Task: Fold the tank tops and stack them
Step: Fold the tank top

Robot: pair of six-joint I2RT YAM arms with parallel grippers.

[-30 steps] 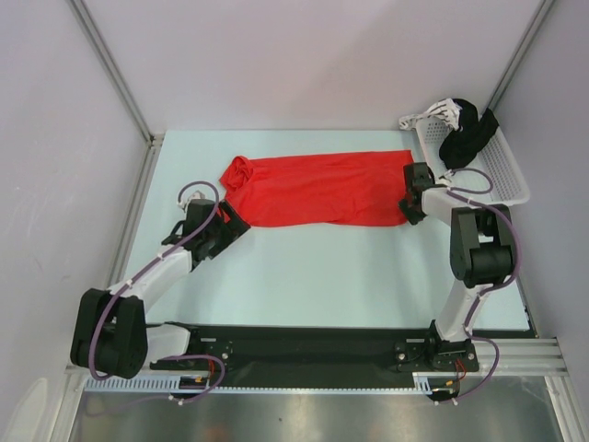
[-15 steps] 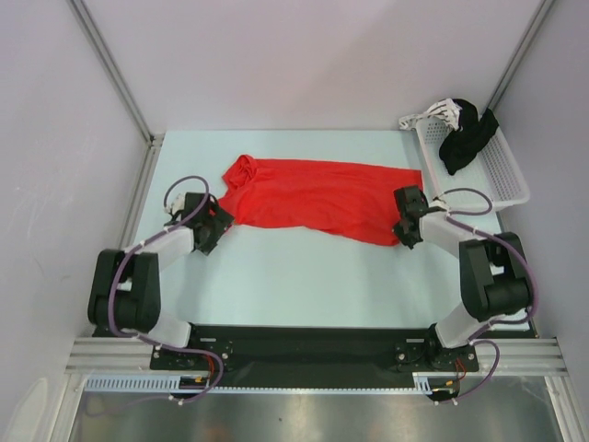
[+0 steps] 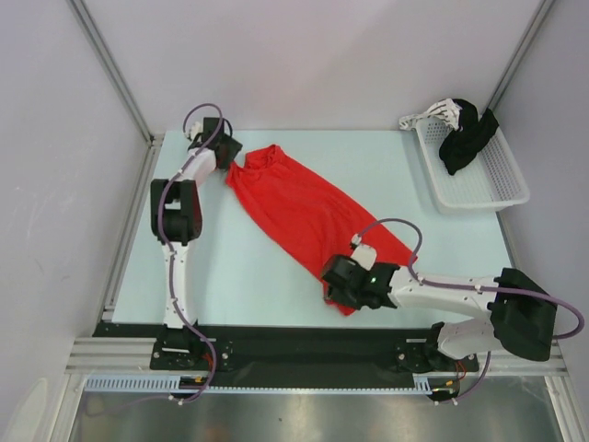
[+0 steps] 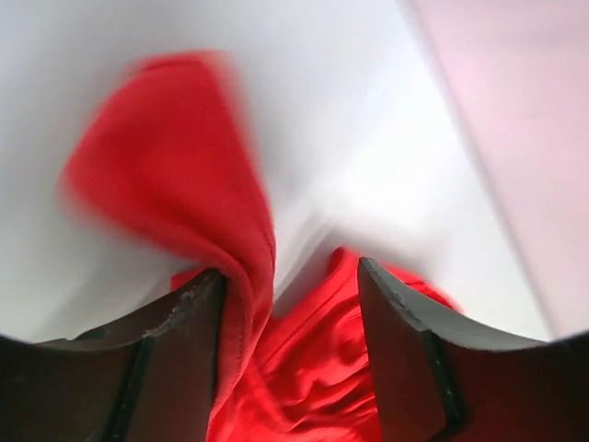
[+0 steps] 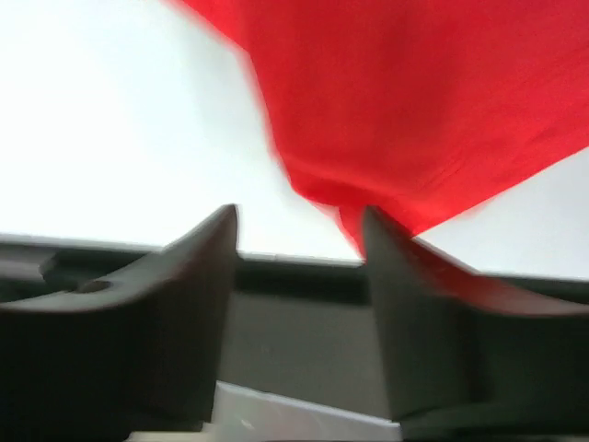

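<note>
The red top (image 3: 304, 216) is laid out on the table (image 3: 442, 235) as a long diagonal strip, its neck end at the far left and its hem end near the front edge, right of centre. It is only partly spread, with its far left end bunched and folded.

The neck end is met by the left gripper (image 3: 230, 158). In the left wrist view the fingers (image 4: 184, 313) are seen spread, with a fold of red cloth (image 4: 166, 166) lying in the gap and bunched against one finger only; the other finger is not touched by it.

The hem end is met by the right gripper (image 3: 333, 284). In the right wrist view its fingers (image 5: 396, 267) are parted, and the corner of the top (image 5: 423, 101) is seen just at one fingertip, with bare table and the black base rail showing through the gap.

A white basket (image 3: 488, 189) is set at the far right corner, well apart from the top, with a black garment (image 3: 465, 138) draped over its rim.
</note>
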